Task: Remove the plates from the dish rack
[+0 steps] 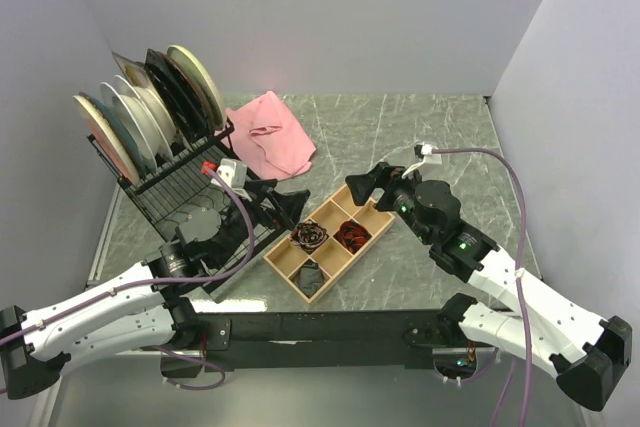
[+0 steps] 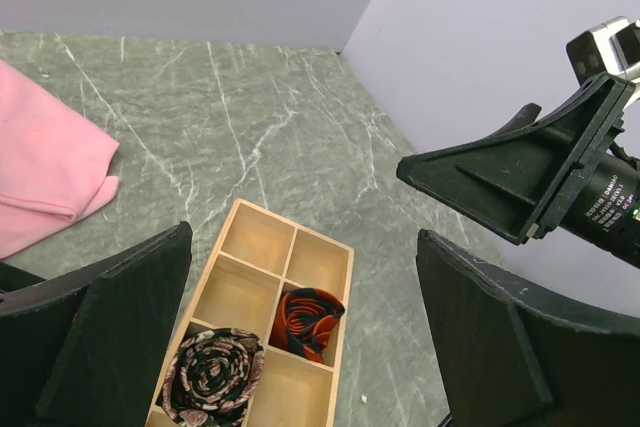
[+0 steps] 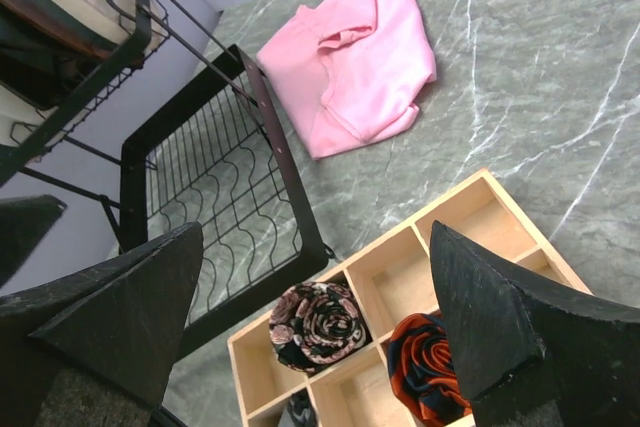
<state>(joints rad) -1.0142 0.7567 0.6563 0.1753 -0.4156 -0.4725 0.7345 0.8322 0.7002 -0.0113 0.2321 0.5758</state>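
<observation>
Plates in dish rack, beside left wall

Cannot count the plates at upper left of the top view: edge-on, overlapped, lower rims lost behind the wires of the dish rack. Cannot see its lower right corner under the left arm. Cannot name the dark item in the lowest cell of the wooden tray: too small. In the left wrist view, pink cloth cropped at the left edge, tray at the bottom edge. In the right wrist view, only slivers of plates at upper left, rack cropped at left
</observation>
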